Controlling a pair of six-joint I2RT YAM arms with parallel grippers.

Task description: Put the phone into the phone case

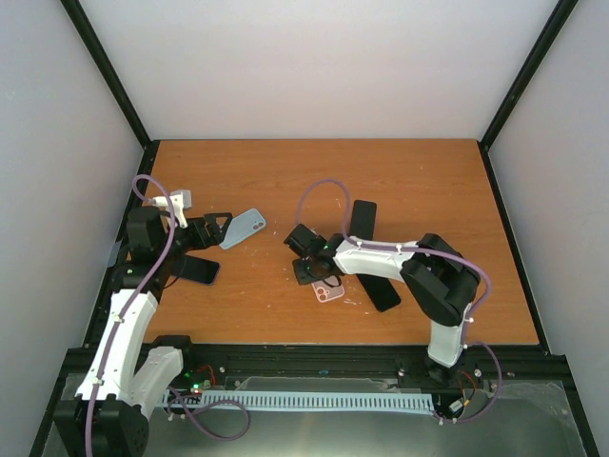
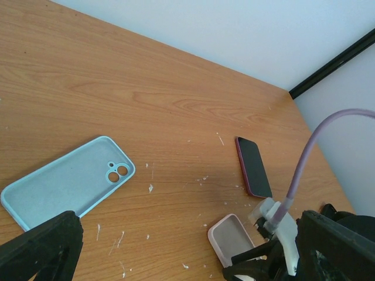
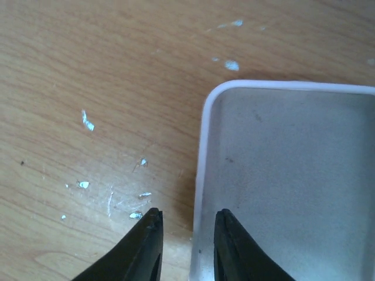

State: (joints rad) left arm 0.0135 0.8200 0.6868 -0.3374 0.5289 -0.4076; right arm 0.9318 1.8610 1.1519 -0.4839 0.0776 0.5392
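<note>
A pink phone case [image 1: 329, 291] lies open side up near the table's middle. My right gripper [image 1: 309, 271] is down at its end. In the right wrist view the gripper [image 3: 187, 213] is narrowly open and straddles the case's rim [image 3: 200, 175], one finger outside and one inside, with small gaps either side. A dark phone with a red edge [image 1: 362, 221] lies just beyond, also in the left wrist view [image 2: 253, 167]. My left gripper [image 1: 221, 227] is wide open and empty, next to a light blue case [image 1: 244, 228].
Another dark phone [image 1: 383, 288] lies partly under the right arm. A third dark phone [image 1: 195, 269] lies under the left arm. In the left wrist view the blue case [image 2: 64, 181] and pink case [image 2: 229, 239] both show. White flecks dot the wooden table [image 1: 428, 190].
</note>
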